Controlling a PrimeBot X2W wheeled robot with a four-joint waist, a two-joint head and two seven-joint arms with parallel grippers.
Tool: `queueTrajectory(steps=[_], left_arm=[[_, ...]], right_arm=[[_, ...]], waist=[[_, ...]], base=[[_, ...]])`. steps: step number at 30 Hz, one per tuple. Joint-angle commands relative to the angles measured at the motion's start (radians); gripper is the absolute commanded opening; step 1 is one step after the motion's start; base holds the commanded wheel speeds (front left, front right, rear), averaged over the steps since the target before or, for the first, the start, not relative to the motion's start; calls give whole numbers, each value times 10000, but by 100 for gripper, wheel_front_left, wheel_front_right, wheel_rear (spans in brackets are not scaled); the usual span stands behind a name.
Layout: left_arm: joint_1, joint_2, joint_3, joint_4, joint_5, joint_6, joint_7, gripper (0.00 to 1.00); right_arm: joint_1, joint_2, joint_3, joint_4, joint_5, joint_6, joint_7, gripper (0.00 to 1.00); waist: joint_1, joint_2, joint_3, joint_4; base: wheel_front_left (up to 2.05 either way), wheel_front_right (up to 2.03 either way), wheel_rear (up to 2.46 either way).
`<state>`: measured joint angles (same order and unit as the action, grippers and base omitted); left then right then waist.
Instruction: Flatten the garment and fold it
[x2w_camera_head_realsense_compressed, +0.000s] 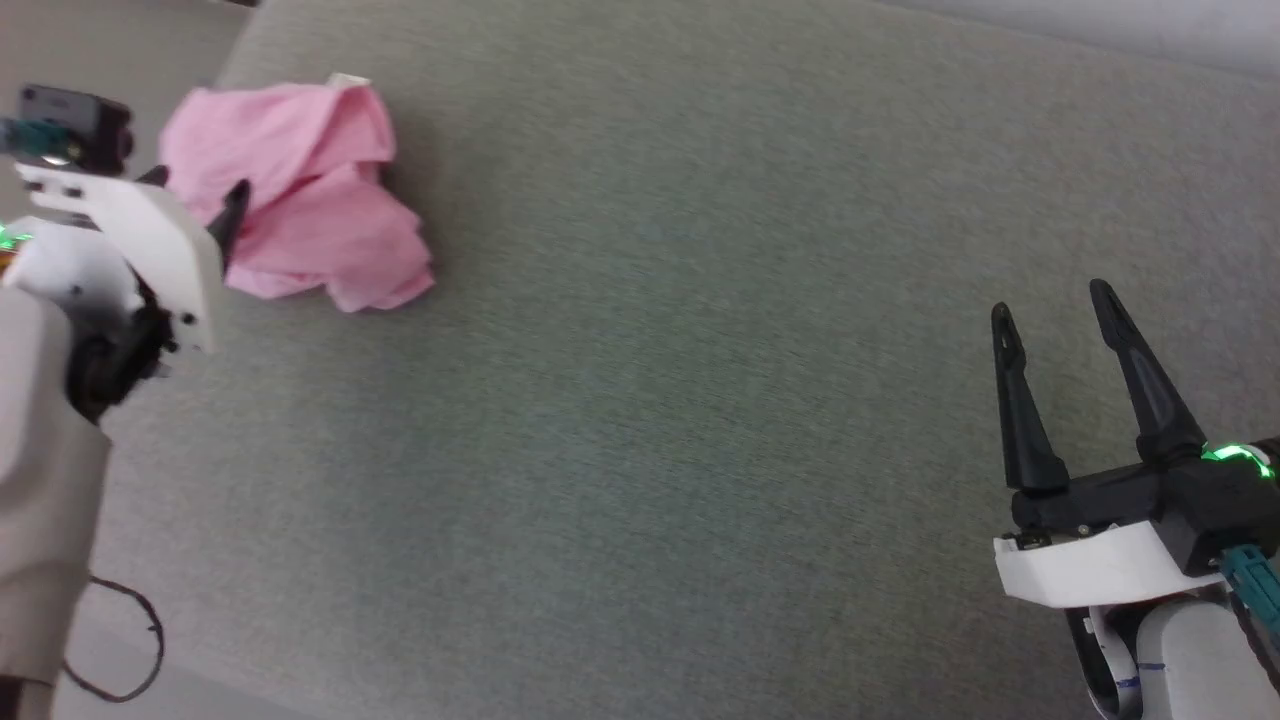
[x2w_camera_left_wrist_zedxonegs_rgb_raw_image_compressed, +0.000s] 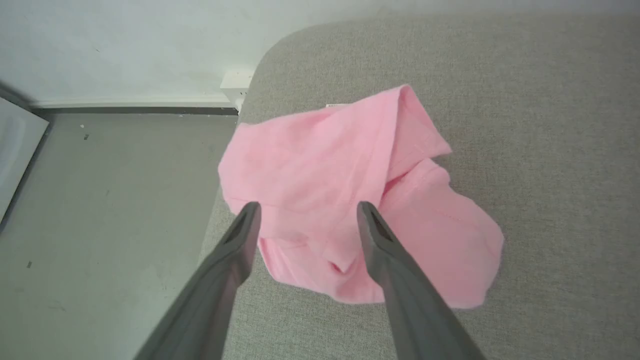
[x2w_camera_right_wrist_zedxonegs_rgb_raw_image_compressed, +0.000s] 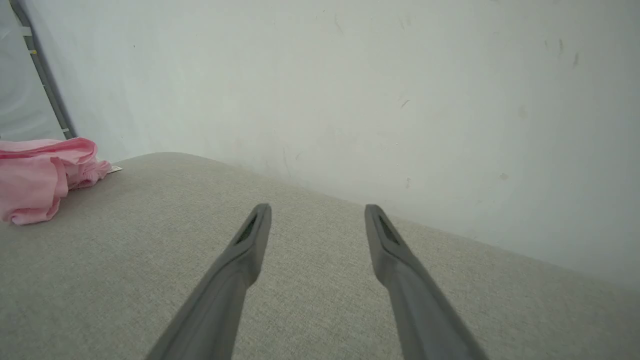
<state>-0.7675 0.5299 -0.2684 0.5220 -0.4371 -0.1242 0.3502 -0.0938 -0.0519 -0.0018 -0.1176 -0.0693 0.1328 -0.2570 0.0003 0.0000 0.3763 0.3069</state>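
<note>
The crumpled garment (x2w_camera_head_realsense_compressed: 300, 200) lies upper left, just beyond the left gripper (x2w_camera_left_wrist_zedxonegs_rgb_raw_image_compressed: 308, 210), spread wide and empty (the right gripper (x2w_camera_head_realsense_compressed: 1050, 300), lower right, likewise).

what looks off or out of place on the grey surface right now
The garment lies bunched in a crumpled heap, folded over itself, right at the left edge of the grey surface rather than spread flat. Nothing looks spilled or damaged.
</note>
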Motion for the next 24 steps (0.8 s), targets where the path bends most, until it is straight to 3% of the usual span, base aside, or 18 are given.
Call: queueTrajectory(steps=[1, 8, 9, 10, 11, 17, 24], left_arm=[[-266, 186, -124, 273, -317, -62, 350, 100], [-536, 800, -577, 1730, -1664, -64, 2665, 100], [-480, 844, -609, 1815, -1861, -64, 2891, 79], [-432, 903, -650, 1827, -2005, -64, 2975, 18], [-383, 960, -638, 1829, -2121, -64, 2911, 0], [-122, 1562, -952, 1600, -1983, -64, 2029, 0], [-520, 2127, -790, 1035, -1179, 167, -278, 0]], right_arm=[[-130, -12, -4, -45, 29, -21, -47, 100], [-224, 0, 6, 58, 137, -21, -47, 100], [-227, 2, 8, 98, 157, -21, -47, 100], [-227, 4, 8, 141, 177, -21, -47, 100], [-221, 5, 0, 186, 200, -21, -47, 100], [-64, 13, -31, 493, 443, -21, -47, 100], [189, 15, -52, 727, 812, -21, -47, 100]], waist=[[-3, 0, 933, -978], [-3, 0, 1067, -1444], [-3, 0, 1029, -1489], [-3, 0, 978, -1529], [-3, 0, 905, -1558], [-3, 0, 128, -1600], [-3, 0, -1232, -1598]], base=[[0, 0, 0], [0, 0, 0], [0, 0, 0], [0, 0, 0], [0, 0, 0], [0, 0, 0], [0, 0, 0]])
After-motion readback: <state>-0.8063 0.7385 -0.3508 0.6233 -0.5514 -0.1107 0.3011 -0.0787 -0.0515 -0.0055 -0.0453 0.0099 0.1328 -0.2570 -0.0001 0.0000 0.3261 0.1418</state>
